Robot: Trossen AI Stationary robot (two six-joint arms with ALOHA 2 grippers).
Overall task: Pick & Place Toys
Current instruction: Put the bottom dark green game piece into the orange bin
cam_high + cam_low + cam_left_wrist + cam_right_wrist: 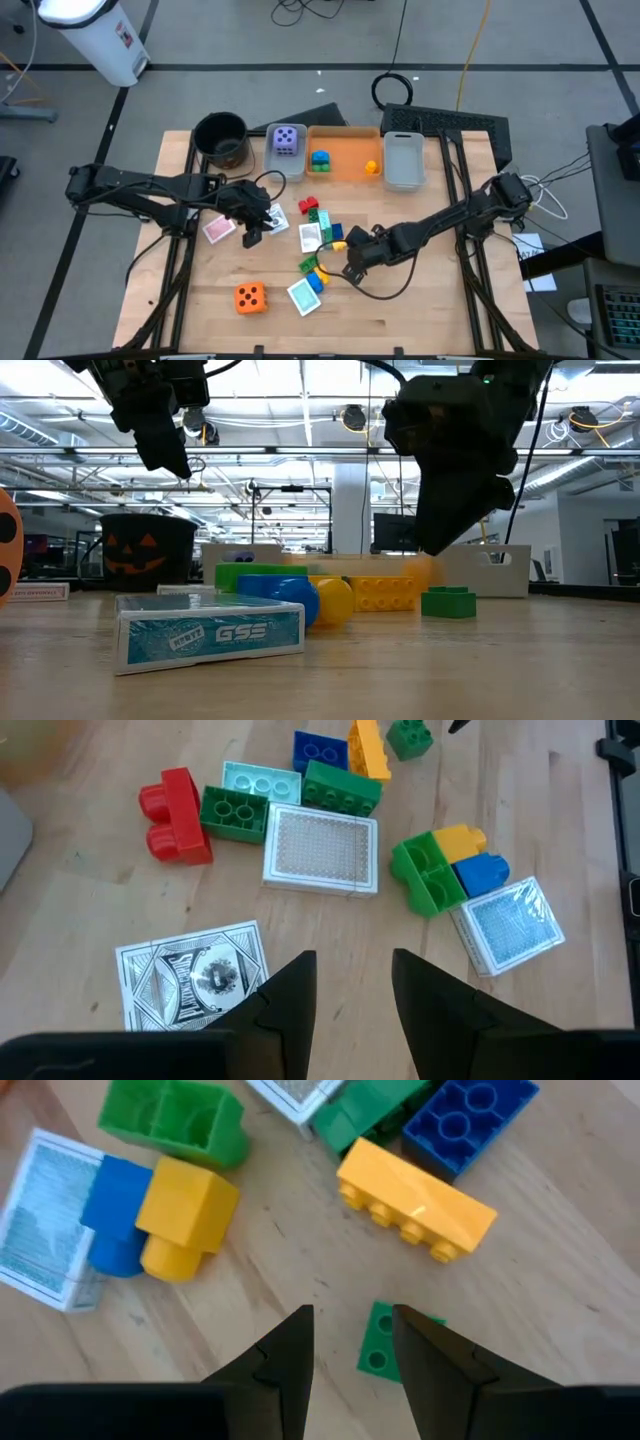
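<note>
My left gripper (255, 236) hangs open and empty above the table, over the bare wood beside a white patterned card (195, 975). My right gripper (350, 263) is open and empty over a small green brick (383, 1343), which lies on the table by its right finger. A yellow brick (415, 1195) and several red, green and blue bricks (320, 235) lie between the grippers. A second white card (322, 850), a teal card (303, 295), a pink card (218, 230) and the orange die (250, 297) lie on the table. The purple die (286, 140) sits in a grey bin.
At the far edge stand a black pot (220, 135), the small grey bin (272, 160) holding the purple die, an orange bin (345, 165) holding a blue and a yellow brick, and another grey bin (403, 160). There is bare wood at the near right.
</note>
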